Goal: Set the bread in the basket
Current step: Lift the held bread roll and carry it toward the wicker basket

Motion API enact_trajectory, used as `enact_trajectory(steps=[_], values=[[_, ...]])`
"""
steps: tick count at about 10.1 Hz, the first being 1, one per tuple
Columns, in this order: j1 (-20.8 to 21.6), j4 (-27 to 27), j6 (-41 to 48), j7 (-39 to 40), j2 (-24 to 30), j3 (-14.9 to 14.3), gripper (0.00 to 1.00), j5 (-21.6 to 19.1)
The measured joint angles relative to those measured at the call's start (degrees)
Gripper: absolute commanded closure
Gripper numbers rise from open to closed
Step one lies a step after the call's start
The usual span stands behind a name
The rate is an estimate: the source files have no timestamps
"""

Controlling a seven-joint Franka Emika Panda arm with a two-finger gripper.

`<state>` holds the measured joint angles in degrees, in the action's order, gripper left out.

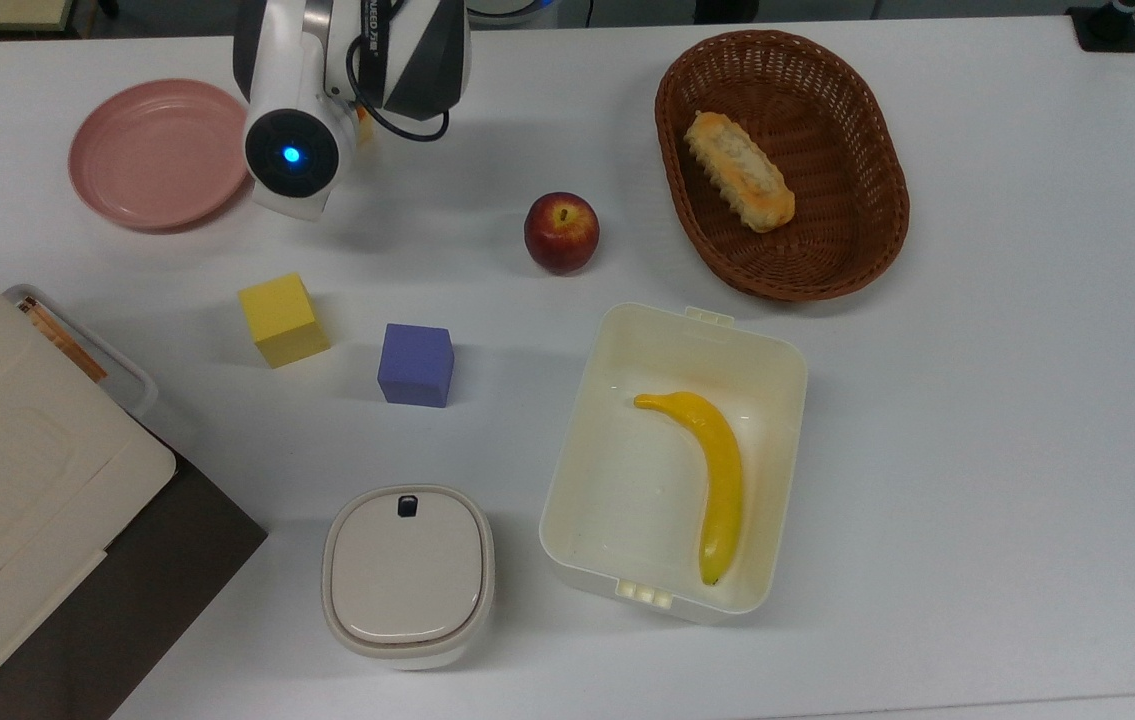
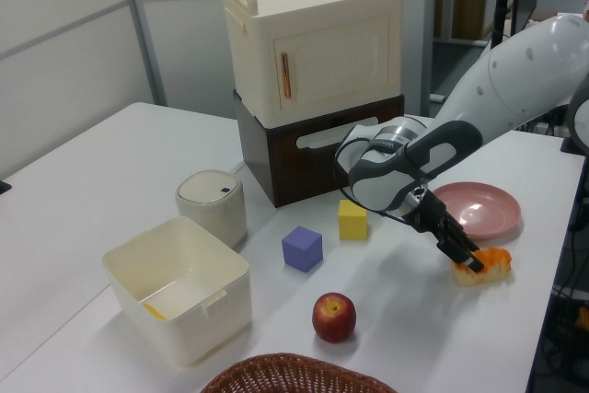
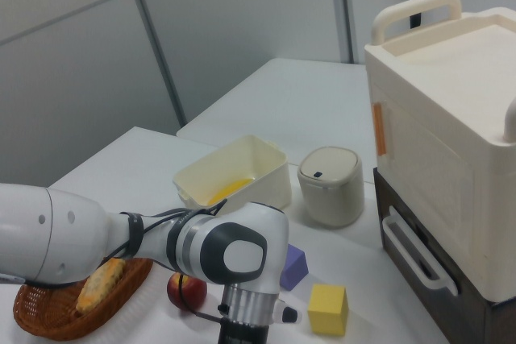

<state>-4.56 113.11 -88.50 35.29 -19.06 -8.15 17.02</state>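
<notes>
Lowered over the bread [image 2: 482,266] at the right of the left view, beside the pink plate [image 2: 477,209]: the gripper [image 2: 469,262], fingertips at the orange loaf, grip state impossible to tell. At upper right of the top view, the wicker basket [image 1: 857,240], already holding a paler loaf [image 1: 738,171]. Between them, the apple [image 1: 561,231].

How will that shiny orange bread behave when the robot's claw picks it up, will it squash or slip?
The bread looks glossy, so it may be a little slippery. Its top is split into puffy segments, which could give the gripper, now down at it, something to catch on. It lies flat on the table and is oblong, so it probably won't roll. Whether it squashes can't be told.
</notes>
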Motion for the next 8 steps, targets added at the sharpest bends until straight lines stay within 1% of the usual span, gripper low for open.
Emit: enact_trajectory(steps=[2, 3, 4, 5, 6, 7, 8], values=[[0.3, -1.6, 0.0, -0.3, 0.1, 0.4, 1.00, 0.0], [0.3, -3.8, 1.8, -0.9, 0.2, 1.2, 1.00, 0.0], [0.3, -7.2, 4.7, -0.9, 0.5, 2.2, 1.00, 0.0], [0.3, -10.9, 8.4, -1.0, 0.7, 4.0, 1.00, 0.0], [0.4, -15.0, 12.3, -1.2, 1.3, 7.7, 1.00, 0.0], [1.2, -17.5, 13.3, -3.5, 1.8, 10.8, 1.00, -1.7], [3.4, -19.4, 13.5, -8.3, 2.0, 13.1, 1.00, -5.3]])
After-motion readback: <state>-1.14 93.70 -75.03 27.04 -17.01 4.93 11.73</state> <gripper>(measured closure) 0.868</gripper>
